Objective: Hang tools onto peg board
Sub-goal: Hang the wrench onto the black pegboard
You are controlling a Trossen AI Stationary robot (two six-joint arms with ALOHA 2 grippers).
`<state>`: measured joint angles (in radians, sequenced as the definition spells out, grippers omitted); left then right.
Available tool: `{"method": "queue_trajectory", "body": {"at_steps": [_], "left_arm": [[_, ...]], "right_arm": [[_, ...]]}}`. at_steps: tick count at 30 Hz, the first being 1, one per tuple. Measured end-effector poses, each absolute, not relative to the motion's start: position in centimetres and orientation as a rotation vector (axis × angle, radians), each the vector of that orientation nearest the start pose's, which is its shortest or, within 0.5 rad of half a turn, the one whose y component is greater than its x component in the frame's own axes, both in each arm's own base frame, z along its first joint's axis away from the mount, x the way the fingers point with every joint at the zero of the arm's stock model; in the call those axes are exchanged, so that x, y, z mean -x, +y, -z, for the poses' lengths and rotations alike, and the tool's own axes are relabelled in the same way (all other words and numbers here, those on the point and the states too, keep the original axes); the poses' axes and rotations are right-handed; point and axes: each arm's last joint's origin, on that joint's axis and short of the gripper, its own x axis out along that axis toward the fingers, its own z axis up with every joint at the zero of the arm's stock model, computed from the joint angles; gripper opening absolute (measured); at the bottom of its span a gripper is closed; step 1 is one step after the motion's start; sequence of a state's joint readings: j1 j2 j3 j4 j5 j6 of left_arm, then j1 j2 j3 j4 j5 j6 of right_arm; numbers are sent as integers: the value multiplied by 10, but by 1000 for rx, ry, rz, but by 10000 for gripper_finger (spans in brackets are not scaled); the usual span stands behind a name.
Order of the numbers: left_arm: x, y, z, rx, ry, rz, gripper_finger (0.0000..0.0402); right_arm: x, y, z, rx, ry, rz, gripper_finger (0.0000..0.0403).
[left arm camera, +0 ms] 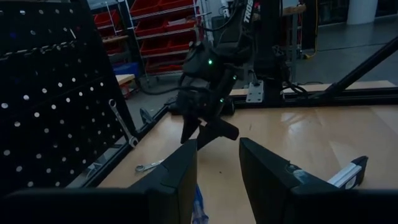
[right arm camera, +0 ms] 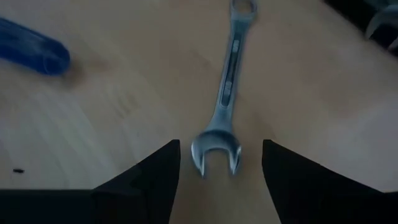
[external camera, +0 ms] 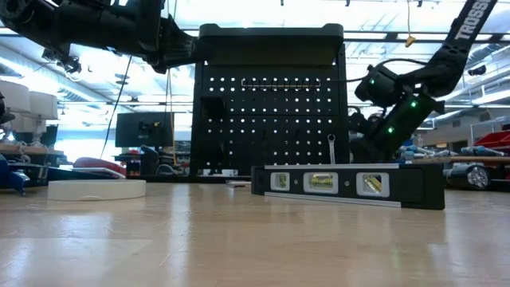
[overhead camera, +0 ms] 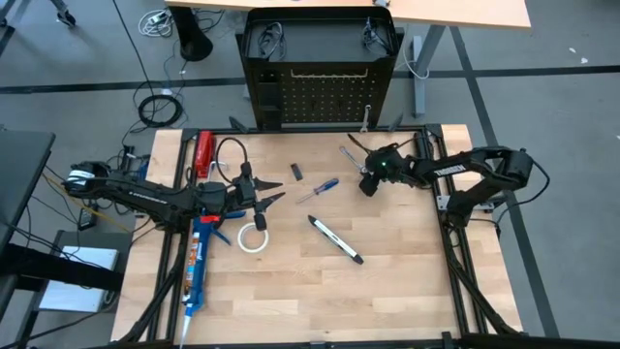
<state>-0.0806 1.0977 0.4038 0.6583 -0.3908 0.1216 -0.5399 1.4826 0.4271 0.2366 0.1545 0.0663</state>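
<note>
The black peg board (overhead camera: pixel 320 97) stands upright at the table's far edge. One silver wrench (overhead camera: pixel 364 121) hangs from it by its ring end. A second silver wrench (right arm camera: pixel 227 81) lies flat on the table in front of the board. My right gripper (right arm camera: pixel 216 165) is open and slants down, with a finger on either side of the wrench's open-jaw end (right arm camera: pixel 216 154), touching nothing. My left gripper (left arm camera: pixel 217 168) hovers open and level over the table's left half (overhead camera: pixel 269 197). On the table lie a blue-handled screwdriver (overhead camera: pixel 318 190), a white tape roll (overhead camera: pixel 254 237) and a black-and-white pen-like tool (overhead camera: pixel 335 239).
A red-handled tool (overhead camera: pixel 203 155) and a long blue caulking gun (overhead camera: pixel 197 267) lie along the table's left side, under my left arm. A small black piece (overhead camera: pixel 297 172) sits near the screwdriver. The near half of the tabletop (overhead camera: pixel 387 301) is mostly bare wood.
</note>
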Motion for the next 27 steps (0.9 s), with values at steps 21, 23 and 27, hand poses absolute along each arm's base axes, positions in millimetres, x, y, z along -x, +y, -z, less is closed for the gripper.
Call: {"method": "queue_trajectory", "body": {"at_steps": [21, 23, 27], "left_arm": [[-221, -7, -225, -128, 53, -304, 126], [-221, -7, -225, -133, 54, -304, 126], [-221, -7, -225, -133, 53, -304, 126]], "right_arm": [[-202, -137, -100, -290, 828, 672, 187], [-202, -137, -100, -294, 844, 667, 161], [-203, -134, -100, -272, 849, 657, 91]]}}
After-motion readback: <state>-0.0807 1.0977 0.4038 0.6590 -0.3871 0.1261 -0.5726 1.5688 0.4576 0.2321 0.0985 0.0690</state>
